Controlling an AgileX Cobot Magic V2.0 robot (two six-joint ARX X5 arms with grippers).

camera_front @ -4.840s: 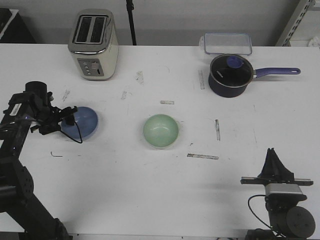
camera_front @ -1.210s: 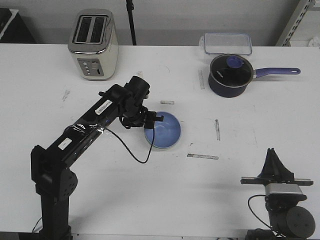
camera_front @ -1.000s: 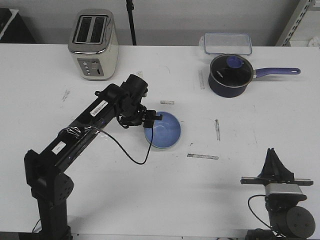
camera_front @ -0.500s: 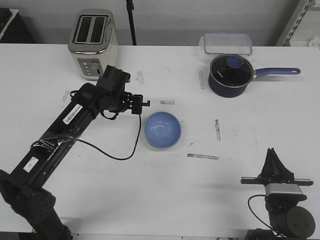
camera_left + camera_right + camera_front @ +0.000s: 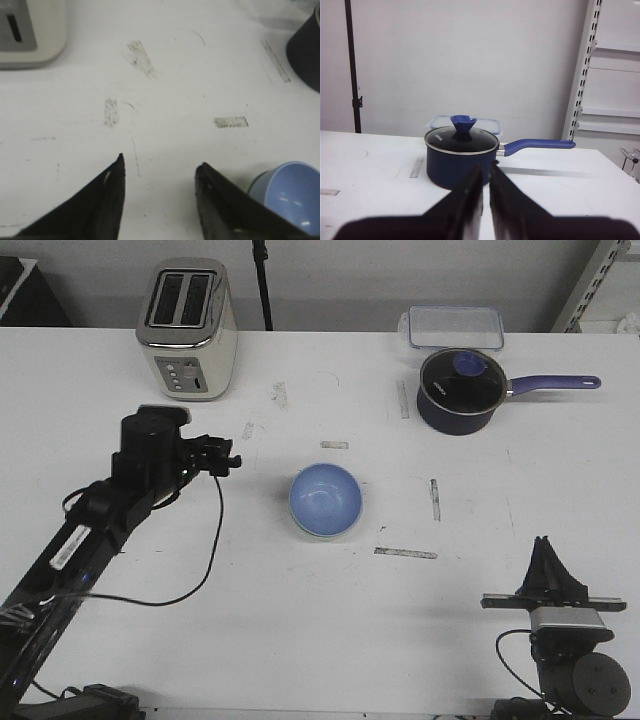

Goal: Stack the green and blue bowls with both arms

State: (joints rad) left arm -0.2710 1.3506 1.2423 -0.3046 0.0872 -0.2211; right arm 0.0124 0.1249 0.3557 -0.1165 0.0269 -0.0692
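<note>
Blue bowl (image 5: 325, 498) nested in green bowl (image 5: 256, 178), mid-table on the scuffed white table (image 5: 300, 620).
Left gripper (image 5: 226, 461) empty, jaws apart, well left of the stack. Right gripper (image 5: 545, 558) parked at near right edge, jaws nearly together, a thin slit between them. Toaster (image 5: 188, 328) far left, navy saucepan (image 5: 459, 390) and clear container (image 5: 454, 326) far right, grey wall behind, white shelving upright (image 5: 581, 75) at right.

The front camera looks steeply down over the table (image 5: 300, 640); both low, close wrist cameras share with it the saucepan (image 5: 461, 159), the left wrist's also the blue bowl (image 5: 292, 194).
</note>
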